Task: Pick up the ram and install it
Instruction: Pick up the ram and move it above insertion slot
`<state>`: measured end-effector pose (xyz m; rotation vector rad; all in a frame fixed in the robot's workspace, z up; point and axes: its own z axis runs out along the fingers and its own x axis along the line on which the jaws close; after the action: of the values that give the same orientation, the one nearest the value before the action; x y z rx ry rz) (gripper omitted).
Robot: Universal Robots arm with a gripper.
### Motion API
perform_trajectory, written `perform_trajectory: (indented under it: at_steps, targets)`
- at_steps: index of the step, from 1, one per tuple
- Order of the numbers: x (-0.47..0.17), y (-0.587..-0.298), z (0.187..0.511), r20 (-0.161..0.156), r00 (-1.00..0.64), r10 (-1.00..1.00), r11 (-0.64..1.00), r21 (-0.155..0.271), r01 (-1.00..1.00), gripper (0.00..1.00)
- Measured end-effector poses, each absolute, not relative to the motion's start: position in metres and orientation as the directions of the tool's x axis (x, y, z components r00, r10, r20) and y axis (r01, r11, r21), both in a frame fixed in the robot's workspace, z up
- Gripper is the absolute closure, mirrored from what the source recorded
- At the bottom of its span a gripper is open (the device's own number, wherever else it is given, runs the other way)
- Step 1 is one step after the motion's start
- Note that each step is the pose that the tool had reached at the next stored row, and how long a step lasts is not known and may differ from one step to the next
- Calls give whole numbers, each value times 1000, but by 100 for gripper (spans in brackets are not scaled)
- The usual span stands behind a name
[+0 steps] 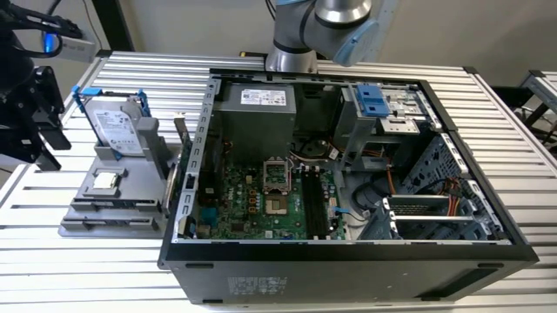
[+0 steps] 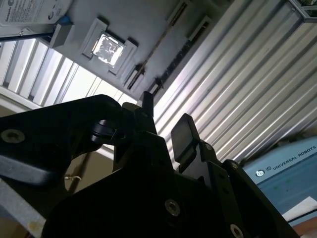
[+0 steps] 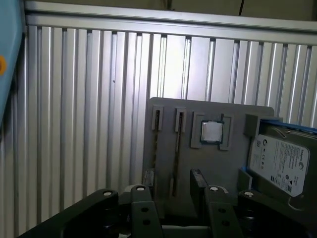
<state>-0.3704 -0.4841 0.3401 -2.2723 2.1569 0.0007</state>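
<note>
The jaws are seen parted, with nothing held between them, above the ribbed bench [image 3: 74, 124] near the edge of the grey holder [image 3: 223, 168]. The ram [image 1: 181, 137] is seen standing on edge in a slot of that holder, on the side nearest the exterior camera. A chip [image 3: 211, 132] and a hard drive [image 3: 280, 161] are also carried by the holder.
</note>
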Motion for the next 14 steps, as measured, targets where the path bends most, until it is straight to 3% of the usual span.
perform_trajectory:
  at_steps: [14]
  targets:
    - [-370,-484,323,-6,52,-999,-52,-6,-999,0]
